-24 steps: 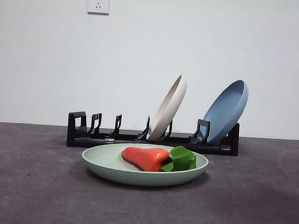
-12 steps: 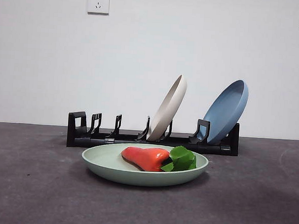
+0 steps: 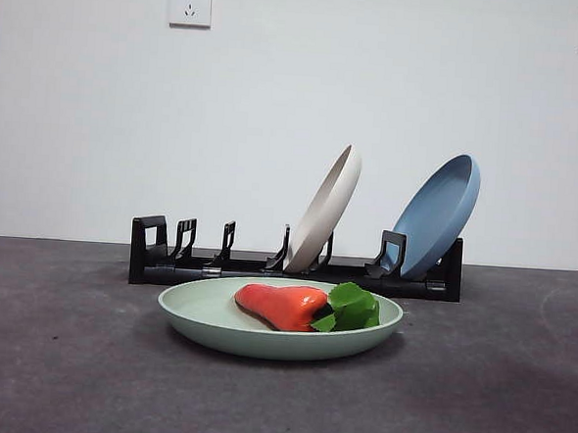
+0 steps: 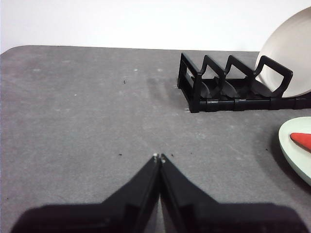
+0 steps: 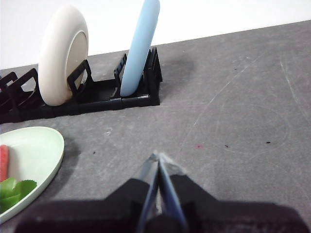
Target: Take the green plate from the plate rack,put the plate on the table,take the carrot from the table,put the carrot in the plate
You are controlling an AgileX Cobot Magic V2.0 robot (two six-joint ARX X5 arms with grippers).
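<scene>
The green plate [image 3: 214, 315] lies flat on the table [image 3: 54, 359] in front of the plate rack [image 3: 198, 267]. The carrot [image 3: 282, 305] lies in the plate, its green leaves pointing right. The plate's edge shows in the left wrist view [image 4: 295, 148] with the carrot's tip [image 4: 302, 141], and in the right wrist view [image 5: 34, 150] with the carrot [image 5: 4, 162]. My left gripper [image 4: 159, 157] is shut and empty, above bare table left of the plate. My right gripper [image 5: 158, 157] is shut and empty, above bare table right of the plate. Neither shows in the front view.
A cream-beige plate [image 3: 325, 209] and a blue plate [image 3: 434, 216] lean in the rack's right-hand slots; its left slots hold nothing. A white wall with two sockets [image 3: 190, 4] stands behind the table.
</scene>
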